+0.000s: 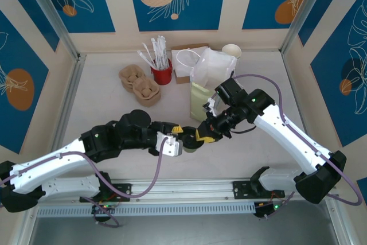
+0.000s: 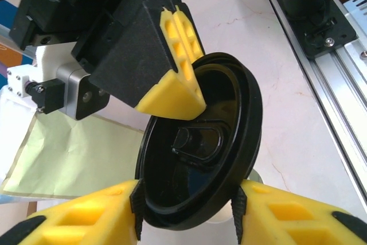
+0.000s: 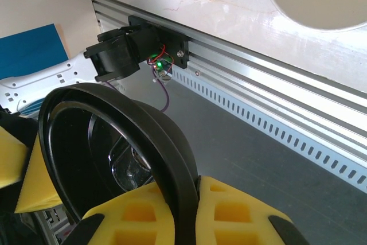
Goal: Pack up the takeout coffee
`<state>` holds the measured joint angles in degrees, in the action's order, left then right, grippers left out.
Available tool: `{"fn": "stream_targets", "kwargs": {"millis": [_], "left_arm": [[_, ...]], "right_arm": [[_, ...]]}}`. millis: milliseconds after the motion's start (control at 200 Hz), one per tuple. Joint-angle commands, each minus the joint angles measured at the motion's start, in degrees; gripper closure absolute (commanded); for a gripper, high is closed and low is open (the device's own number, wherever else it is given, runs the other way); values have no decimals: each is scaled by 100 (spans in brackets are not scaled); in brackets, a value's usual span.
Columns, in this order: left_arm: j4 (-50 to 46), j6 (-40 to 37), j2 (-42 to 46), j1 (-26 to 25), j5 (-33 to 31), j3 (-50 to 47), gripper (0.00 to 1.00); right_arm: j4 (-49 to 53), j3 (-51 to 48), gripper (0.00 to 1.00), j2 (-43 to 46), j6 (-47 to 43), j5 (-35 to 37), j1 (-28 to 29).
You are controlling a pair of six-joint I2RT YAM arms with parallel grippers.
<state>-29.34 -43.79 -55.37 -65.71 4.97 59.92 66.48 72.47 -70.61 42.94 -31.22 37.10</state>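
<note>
A round black plastic lid (image 1: pixel 190 142) hangs tilted on edge above the table's near middle, between both grippers. My right gripper (image 1: pixel 203 135) is shut on its rim; in the right wrist view the lid (image 3: pixel 103 142) stands pinched between the yellow fingers of that gripper (image 3: pixel 195 205). My left gripper (image 2: pixel 186 213) is still open, with its ribbed pads on either side of the lid's rim. A white paper cup (image 2: pixel 200 230) shows just under the lid. The takeout coffee is this cup, with no lid on it.
A pale green paper bag (image 1: pixel 200 102) lies just behind the grippers, with a white bag (image 1: pixel 212 64) beyond it. At the back stand a red holder of straws (image 1: pixel 161 74), brown cardboard carriers (image 1: pixel 140 85) and a white cup (image 1: pixel 231 51). The metal rail (image 1: pixel 183 190) runs along the near edge.
</note>
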Motion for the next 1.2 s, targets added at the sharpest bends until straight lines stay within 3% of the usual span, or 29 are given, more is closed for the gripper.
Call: {"fn": "stream_targets", "kwargs": {"millis": [0,95,205,295,415,545,725,850,1055,1190], "left_arm": [[163,12,-78,-39,259,68,60],[204,35,-117,-38,315,67,72],[370,90,-114,-38,415,-7,77],[556,212,-80,-38,361,-96,82],[730,593,-62,-29,278,-153,82],[726,1015,-159,-15,110,-106,85],[1029,1605,-150,158,87,-303,88],[1155,2643,-254,547,182,-272,89],[860,4648,-723,1779,1556,-81,91],[914,5590,-835,1946,1849,-183,93]], "right_arm": [[-5,-49,100,74,-75,-288,34],[-19,-27,100,93,-63,-261,25],[-108,-22,100,135,12,-291,16],[-118,22,91,170,13,-263,-1],[-143,72,68,318,-3,-9,-98],[41,165,58,631,-93,501,-585],[49,151,52,1069,-130,718,-1248],[7,61,52,1324,-182,903,-1482],[-946,-746,51,2015,-71,865,-1516],[-1673,-1573,52,2622,159,861,-1500]]}}
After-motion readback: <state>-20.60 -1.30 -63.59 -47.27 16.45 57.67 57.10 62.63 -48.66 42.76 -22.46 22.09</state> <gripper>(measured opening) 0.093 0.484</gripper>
